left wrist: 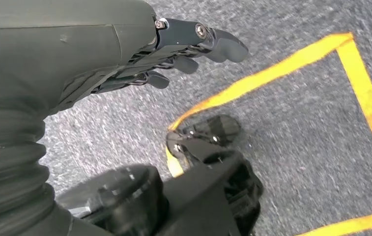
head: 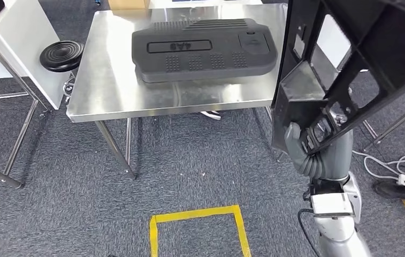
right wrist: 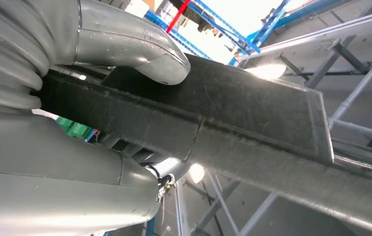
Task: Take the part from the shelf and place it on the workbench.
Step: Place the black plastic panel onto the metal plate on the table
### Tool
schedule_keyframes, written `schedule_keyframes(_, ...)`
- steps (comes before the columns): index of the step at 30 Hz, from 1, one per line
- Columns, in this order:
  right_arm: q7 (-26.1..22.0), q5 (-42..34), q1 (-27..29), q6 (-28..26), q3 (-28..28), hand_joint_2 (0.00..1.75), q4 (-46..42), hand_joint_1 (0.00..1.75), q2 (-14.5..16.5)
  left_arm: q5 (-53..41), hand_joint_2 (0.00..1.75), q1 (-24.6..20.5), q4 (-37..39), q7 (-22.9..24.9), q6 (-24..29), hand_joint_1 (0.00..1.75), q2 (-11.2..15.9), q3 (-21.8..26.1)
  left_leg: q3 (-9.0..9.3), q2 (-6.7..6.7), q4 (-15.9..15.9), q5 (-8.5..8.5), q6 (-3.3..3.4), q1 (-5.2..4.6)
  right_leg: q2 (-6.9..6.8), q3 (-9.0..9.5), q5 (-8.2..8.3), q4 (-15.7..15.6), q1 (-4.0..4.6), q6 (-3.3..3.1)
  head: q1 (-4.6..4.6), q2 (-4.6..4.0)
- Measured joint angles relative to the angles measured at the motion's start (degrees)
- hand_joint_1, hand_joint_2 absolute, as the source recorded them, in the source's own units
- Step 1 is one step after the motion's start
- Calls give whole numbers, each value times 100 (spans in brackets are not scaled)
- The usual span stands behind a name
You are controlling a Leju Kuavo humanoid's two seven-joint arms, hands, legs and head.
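My right hand grips the lower edge of a large black plastic frame part, held upright at the right of the head view, to the right of the workbench. In the right wrist view the thumb presses on the part's black bar. The steel workbench stands ahead with another black moulded cover lying flat on it. My left hand hangs over the grey carpet, fingers loosely extended, holding nothing.
A black round stool stands left of the bench beside a white table. Yellow tape marks a square on the carpet. White cables and a person's dark shoe lie at the right.
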Motion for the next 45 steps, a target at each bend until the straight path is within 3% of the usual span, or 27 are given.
schedule_keyframes(2, 5, 6, -5, -6, 1, 175, -2, 175, 3, -13, 175, 4, -1, 1, 1, 0, 1, 0, 18, -10, -32, 5, 92, -4, -4, -38, -42, 45, -13, 45, 10, 0)
schedule_keyframes(3, 8, 6, -10, -9, 0, 175, -2, 175, 0, -19, 175, 3, -2, 0, 3, 0, 1, 0, 34, -13, -50, 5, 139, -1, -6, -132, -120, 216, -19, 51, 19, 0)
schedule_keyframes(6, 11, 7, -13, -14, -1, 175, 2, 175, -5, -42, 175, -5, -2, -1, 6, 0, 1, 0, 52, -16, -61, -23, 228, -14, -5, -772, -475, 1319, -23, 25, 36, 0)
schedule_keyframes(7, 12, 8, -9, -14, -1, 175, 6, 175, -6, -48, 175, -4, -2, 0, 6, 0, 0, 0, 57, -16, -61, -34, 240, -22, -5, -968, -521, 1602, -23, 35, 35, 0)
schedule_keyframes(8, 13, 8, -8, -15, -1, 175, 11, 175, -7, -51, 175, -3, -2, 1, 6, 0, 0, 0, 69, -19, -60, -46, 246, -27, -6, -1061, -472, 1669, -24, 66, 36, 0)
schedule_keyframes(9, 13, 9, -8, -15, -1, 175, 14, 175, -7, -55, 175, -4, -2, 1, 6, 0, -1, 0, 88, -25, -60, -60, 246, -29, -6, -1035, -336, 1506, -24, 108, 37, 0)
schedule_keyframes(11, 14, 20, -13, -19, -1, 175, 16, 175, -7, -65, 175, -6, -2, 1, 6, 0, -4, 0, 138, -42, -60, -94, 223, -34, -14, -715, 49, 708, -21, 174, 40, 0)
schedule_keyframes(13, 14, 46, -18, -30, -1, 175, 15, 175, -8, -79, 175, -9, -2, 1, 6, 0, -10, 0, 163, -59, -60, -135, 171, -61, -16, -442, 259, 130, 5, 131, 35, 0)
schedule_keyframes(15, 16, 79, -17, -55, -1, 175, 15, 175, -9, -91, 175, -9, -2, 1, 7, 0, -13, 0, 174, -65, -85, -151, 110, -71, -11, -391, 275, 44, 46, 34, 29, 0)
schedule_keyframes(18, 22, 108, -19, -84, 1, 175, 10, 175, -7, -103, 175, -11, -4, -3, 8, 0, -13, -1, 147, -38, 11, -227, 15, -49, -14, -316, 281, -15, -1, -90, 20, 0)
schedule_keyframes(19, 23, 113, -21, -89, 1, 175, 10, 175, -6, -105, 175, -13, -4, -4, 8, 0, -13, -2, 47, -22, 227, -331, -8, -45, -18, -275, 273, -37, -25, -129, 9, 0)
schedule_keyframes(21, 26, 128, -24, -92, 2, 175, 13, 175, -4, -105, 175, -9, -4, -5, 8, 0, -11, -2, -330, 3, 945, -617, -38, -39, -26, -220, 233, -42, -19, -195, -6, 0)
schedule_keyframes(23, 28, 140, -19, -93, 3, 175, 19, 175, -2, -105, 175, 3, -3, -5, 8, 0, -11, -2, -638, 8, 1427, -699, -57, -34, -23, -172, 194, -39, -3, -234, -7, 1)
schedule_keyframes(24, 29, 142, -17, -93, 4, 175, 20, 175, 0, -105, 175, 9, -2, -5, 8, 0, -10, -2, -648, 10, 1371, -582, -60, -30, -15, -142, 172, -37, -2, -233, -9, 1)
schedule_keyframes(25, 29, 143, -14, -93, 4, 175, 22, 175, 1, -105, 175, 12, -2, -5, 8, 0, -9, -2, -549, 15, 1105, -378, -58, -23, -5, -103, 145, -34, -6, -221, -9, 1)
schedule_keyframes(27, 29, 144, -15, -94, 5, 175, 22, 175, 2, -108, 175, 8, -2, -5, 8, 0, -5, -2, -213, 26, 367, -27, -45, -16, 13, -36, 76, -15, 9, -161, -15, 0)
schedule_keyframes(29, 31, 147, -19, -98, 5, 175, 22, 175, -4, -113, 175, -1, -1, -5, 8, 0, -4, -2, -3, 19, -20, 43, -3, -28, 20, -16, 32, -8, 38, -93, -10, 0)
schedule_keyframes(32, 36, 155, -22, -104, 10, 175, 20, 175, -5, -120, 175, -3, -1, -7, 8, 0, -4, -2, 44, -2, -67, 6, 99, -43, 19, -21, 0, -7, 44, -23, 4, 1)
schedule_keyframes(34, 37, 158, -30, -108, 11, 175, 15, 175, -12, -122, 175, -8, -2, -9, 9, 0, -4, -2, 80, -5, -93, -3, 173, -24, 16, -196, -158, 326, 46, -12, 11, 0)
schedule_keyframes(36, 38, 159, -31, -110, 11, 175, 14, 175, -17, -123, 175, -16, -2, -11, 10, 0, -6, -2, 93, -7, -98, -26, 221, -22, 14, -644, -427, 1108, 45, -43, 23, 0)
schedule_keyframes(38, 39, 159, -19, -110, 13, 175, 19, 175, -20, -123, 175, -15, -2, -12, 10, 0, -8, -2, 111, -8, -98, -55, 236, -27, 13, -1056, -531, 1707, 45, -28, 27, 0)
schedule_keyframes(39, 39, 159, -14, -110, 13, 175, 22, 175, -21, -125, 175, -12, -2, -12, 10, 0, -9, -2, 133, -11, -97, -74, 237, -29, 13, -1107, -442, 1689, 45, 8, 27, 0)
schedule_keyframes(40, 40, 159, -14, -110, 13, 175, 26, 175, -22, -128, 175, -12, -2, -12, 10, 0, -11, -2, 166, -17, -97, -96, 231, -29, 12, -1032, -269, 1430, 45, 53, 28, 0)
schedule_keyframes(42, 42, 160, -20, -110, 13, 175, 29, 175, -24, -140, 175, -17, -2, -12, 10, 0, -17, -2, 234, -34, -93, -152, 197, -43, 1, -672, 129, 584, 57, 106, 30, 0)
schedule_keyframes(43, 43, 163, -24, -111, 13, 175, 29, 175, -25, -145, 175, -22, -2, -11, 10, 0, -20, -2, 255, -44, -93, -180, 172, -59, -3, -524, 250, 265, 68, 84, 29, 0)
schedule_keyframes(45, 47, 168, -27, -113, 14, 175, 29, 175, -25, -150, 175, -30, -2, -9, 10, 0, -22, -2, 275, -55, -111, -218, 120, -87, -6, -405, 307, 29, 101, -7, 23, 0)
